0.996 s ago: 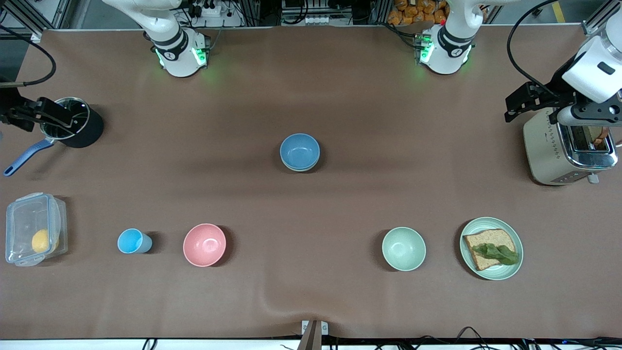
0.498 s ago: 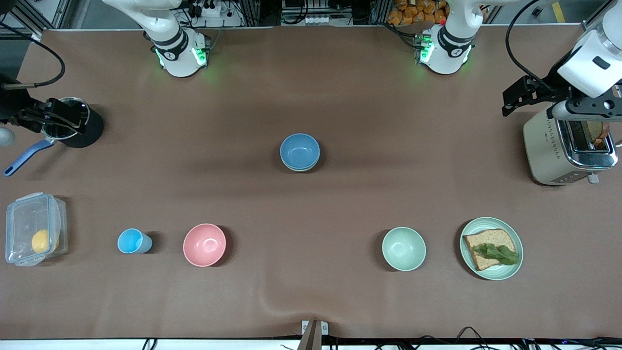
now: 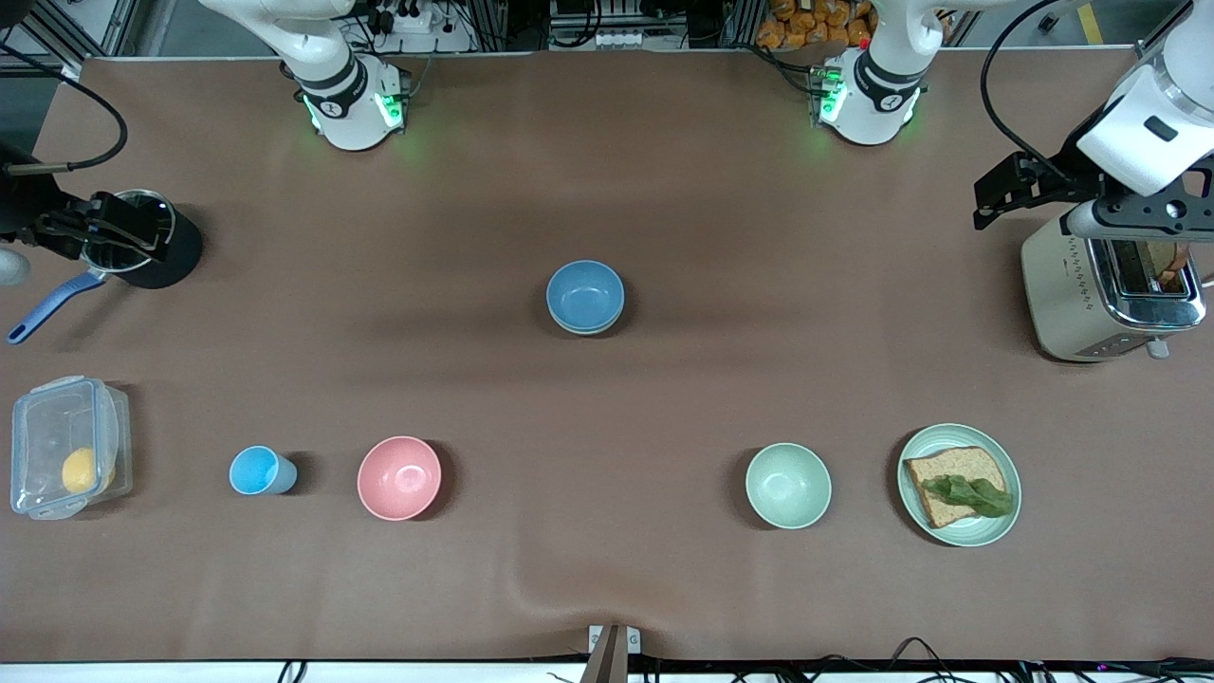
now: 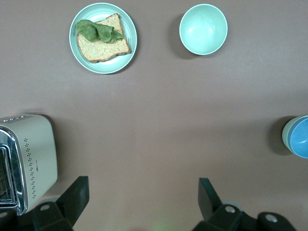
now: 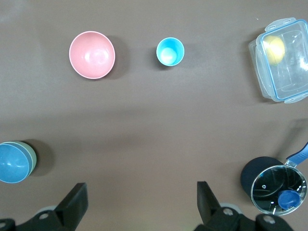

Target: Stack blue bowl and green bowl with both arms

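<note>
Now left gripper (image 3: pixel 1005 190) jaws wide apart, empty, beside toaster (image 3: pixel 1110 294); right gripper (image 3: pixel 104 228) likewise, over pot (image 3: pixel 152 249).

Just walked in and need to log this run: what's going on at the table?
Nothing is being handled. The blue bowl already sits nested in the green bowl at mid-table. Both claws are open and empty: the left claw hangs beside the toaster, the right claw is over the black pot. The pink bowl, mint bowl and light-blue cup stand untouched.
</note>
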Robot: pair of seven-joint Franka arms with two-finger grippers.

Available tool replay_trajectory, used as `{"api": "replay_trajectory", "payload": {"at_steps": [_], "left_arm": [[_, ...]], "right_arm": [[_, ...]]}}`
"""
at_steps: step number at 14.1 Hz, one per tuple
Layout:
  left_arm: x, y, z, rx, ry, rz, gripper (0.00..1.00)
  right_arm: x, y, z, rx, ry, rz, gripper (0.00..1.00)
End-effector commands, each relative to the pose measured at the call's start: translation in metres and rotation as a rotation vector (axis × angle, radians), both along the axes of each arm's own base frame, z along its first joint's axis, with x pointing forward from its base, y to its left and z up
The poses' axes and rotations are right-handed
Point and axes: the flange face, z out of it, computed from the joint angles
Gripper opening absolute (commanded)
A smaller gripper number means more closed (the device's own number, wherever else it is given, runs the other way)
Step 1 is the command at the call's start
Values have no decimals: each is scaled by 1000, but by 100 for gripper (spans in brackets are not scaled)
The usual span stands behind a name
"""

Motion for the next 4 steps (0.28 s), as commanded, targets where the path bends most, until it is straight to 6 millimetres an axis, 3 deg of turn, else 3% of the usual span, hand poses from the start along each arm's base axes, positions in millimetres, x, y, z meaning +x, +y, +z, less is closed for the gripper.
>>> {"api": "replay_trajectory", "payload": {"at_steps": [1, 4], "left_arm": [[-3, 2, 1, 0, -14, -8, 100], [-3, 3, 0, 1, -11, -6, 100]], "right_arm": [[-4, -6, -1, -11, 4, -1, 100], [-3, -7, -1, -9, 1, -3, 100]]}}
